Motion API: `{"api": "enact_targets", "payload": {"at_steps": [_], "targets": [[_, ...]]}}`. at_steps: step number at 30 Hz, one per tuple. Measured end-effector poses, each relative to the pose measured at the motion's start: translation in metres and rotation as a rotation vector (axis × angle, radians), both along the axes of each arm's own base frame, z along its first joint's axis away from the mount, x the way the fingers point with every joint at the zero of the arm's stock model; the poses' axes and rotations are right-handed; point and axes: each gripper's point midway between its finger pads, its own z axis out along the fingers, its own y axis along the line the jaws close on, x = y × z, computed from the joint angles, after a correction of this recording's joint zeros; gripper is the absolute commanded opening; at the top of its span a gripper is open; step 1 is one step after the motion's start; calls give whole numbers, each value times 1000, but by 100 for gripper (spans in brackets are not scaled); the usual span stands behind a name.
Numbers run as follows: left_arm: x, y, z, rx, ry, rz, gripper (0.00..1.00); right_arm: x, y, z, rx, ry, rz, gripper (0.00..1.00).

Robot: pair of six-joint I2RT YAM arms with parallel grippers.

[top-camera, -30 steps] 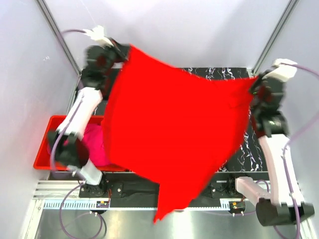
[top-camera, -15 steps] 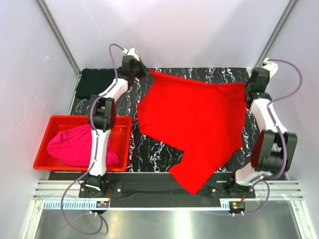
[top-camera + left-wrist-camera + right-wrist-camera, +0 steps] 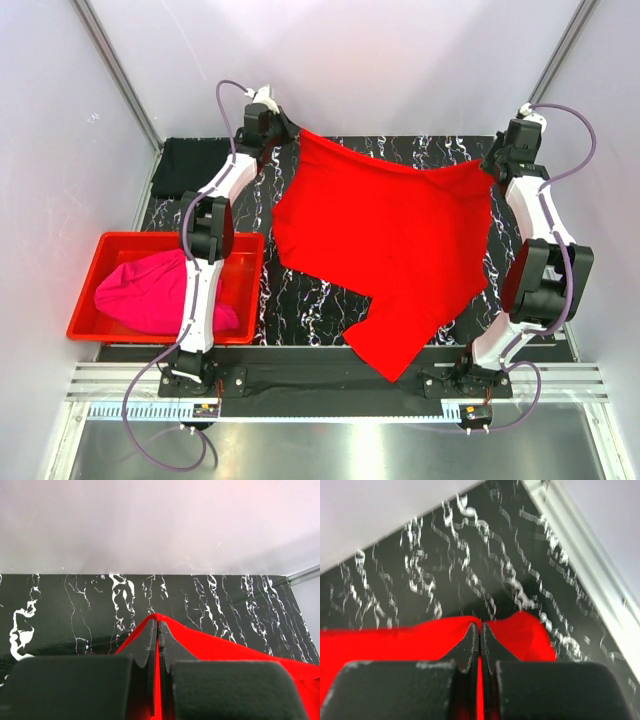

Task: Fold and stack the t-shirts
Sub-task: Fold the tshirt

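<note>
The bright red t-shirt (image 3: 385, 245) is spread over the black marbled table (image 3: 300, 300), its far edge stretched between both grippers. My left gripper (image 3: 296, 138) is shut on its far left corner; the cloth (image 3: 210, 642) shows pinched between the fingers (image 3: 142, 645). My right gripper (image 3: 491, 166) is shut on the far right corner, with the cloth (image 3: 395, 632) on both sides of the fingers (image 3: 492, 645). A lower corner hangs past the near table edge. The black t-shirt (image 3: 188, 166) lies at the far left corner. The magenta pink t-shirt (image 3: 150, 295) sits bunched in the bin.
A rigid red plastic bin (image 3: 105, 245) stands at the left of the table, holding the pink shirt. Grey walls and metal posts (image 3: 115, 70) close in the back and sides. The arm bases sit on a rail (image 3: 330, 405) at the near edge.
Both arms swung out from high near the camera to the far table edge. The red shirt went from hanging in the air to lying stretched over the table.
</note>
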Motion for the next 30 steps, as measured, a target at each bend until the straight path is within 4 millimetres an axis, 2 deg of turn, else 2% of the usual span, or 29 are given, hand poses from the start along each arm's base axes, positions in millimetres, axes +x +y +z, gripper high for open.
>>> {"api": "enact_targets", "payload": {"at_steps": [7,9,13,16,21,26,30], "targets": [[-12,4,-40,38,96,1,0,-34,18,-13,111,128,8,0],[-15,6,-48,51,123,0,0,-50,19,-22,148,197,-9,0],[-23,11,-60,69,170,0,0,-72,12,-28,203,261,-49,0],[-33,17,-72,86,222,1,0,-88,4,-25,256,283,-78,0],[-48,21,-74,104,274,-18,0,-105,5,-26,311,310,-98,0],[-58,22,-68,126,295,-37,0,-124,15,-44,356,376,-99,0],[-65,22,-72,136,323,-55,0,-140,25,-62,394,432,-94,0]]}}
